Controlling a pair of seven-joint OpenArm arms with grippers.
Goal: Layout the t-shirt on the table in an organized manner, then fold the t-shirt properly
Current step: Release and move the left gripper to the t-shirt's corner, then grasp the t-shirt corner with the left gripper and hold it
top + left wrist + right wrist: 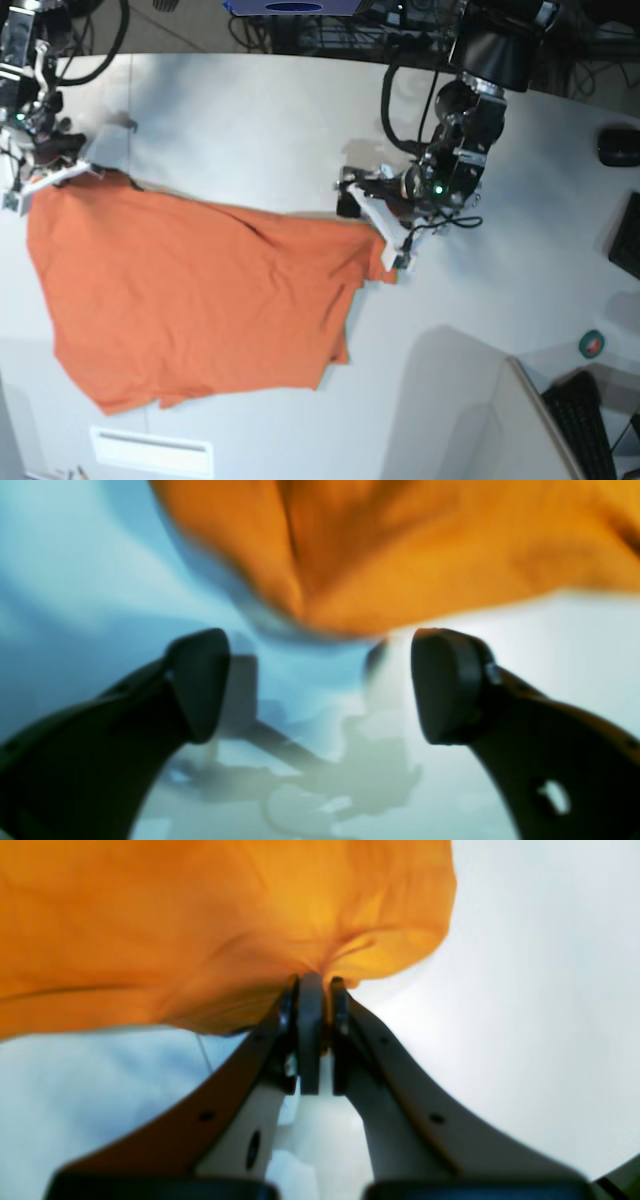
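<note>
Right pincer (pixel 320 985) clamped on t-shirt (pixel 200 300) corner, anchoring it; left pincer (pixel 320 685) apart, cloth free to settle on desk (pixel 250 120).

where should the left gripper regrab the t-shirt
Probably the t-shirt corner at its open left gripper, coming low from that gripper's side: in the base view the corner pokes out toward it on the table, while the shut right gripper pinches the opposite corner.
</note>
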